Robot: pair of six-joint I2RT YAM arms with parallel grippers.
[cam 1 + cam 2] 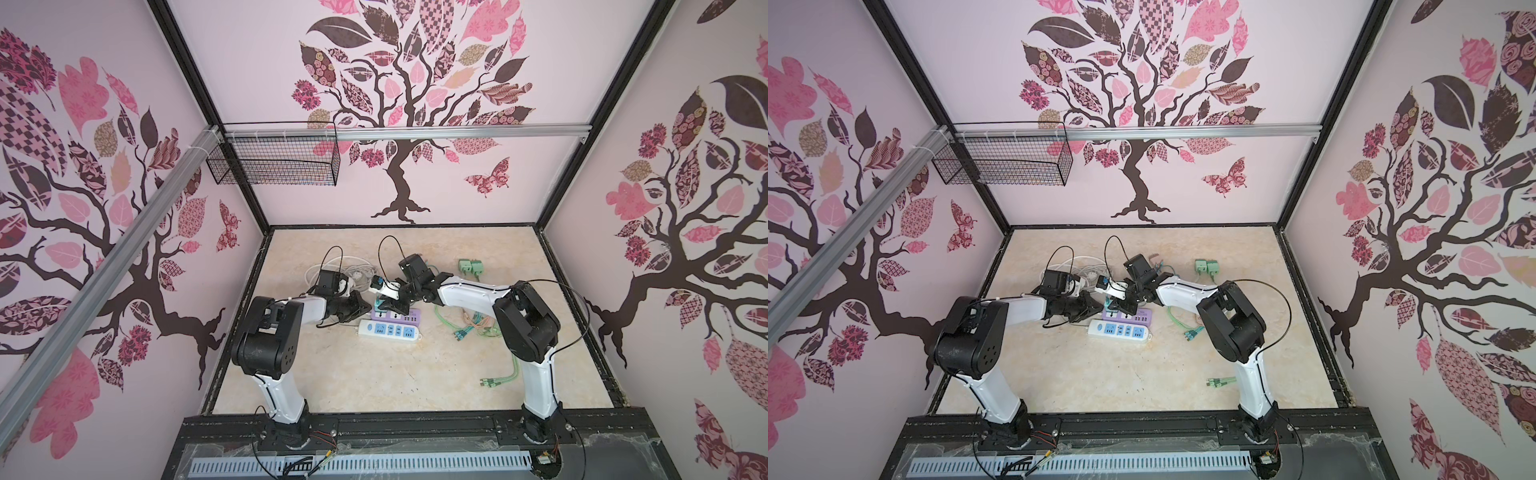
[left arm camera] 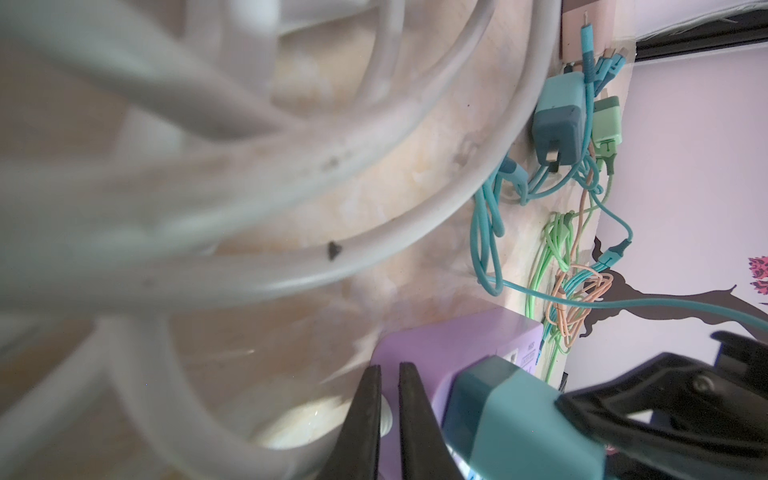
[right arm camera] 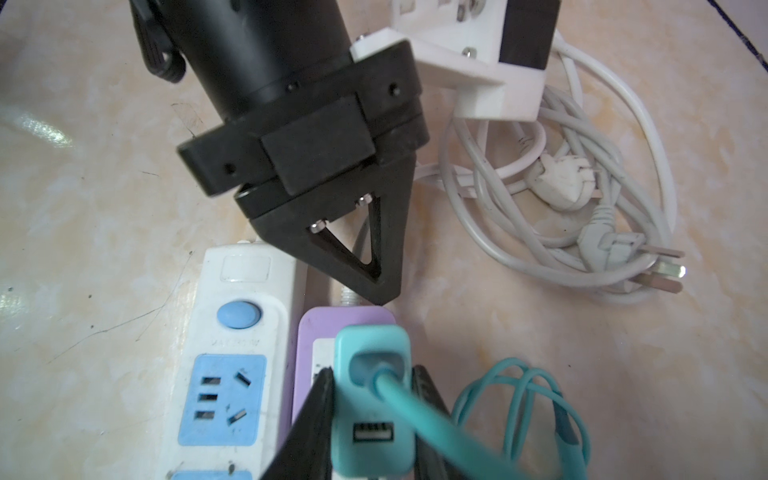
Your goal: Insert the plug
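The plug [image 3: 372, 399] is a teal USB charger block with a teal cable running from it. My right gripper [image 3: 372, 374] is shut on its two sides and holds it over the near end of the purple power strip [image 3: 320, 328]. In both top views the plug [image 1: 379, 300] [image 1: 1109, 306] sits at that strip's left end [image 1: 409, 318] [image 1: 1138, 318]. My left gripper [image 2: 390, 368] is shut with nothing between its fingers. Its tips [image 3: 384, 295] rest at the strip's end, where the cord leaves it. How deep the plug's prongs sit is hidden.
A white power strip [image 3: 237, 332] with blue sockets lies right beside the purple one. A tangle of white cords with plugs [image 3: 582, 199] lies behind them. Green chargers [image 1: 469, 268] and loose green and orange cables [image 1: 465, 328] lie to the right. A wire basket [image 1: 274, 162] hangs on the back wall.
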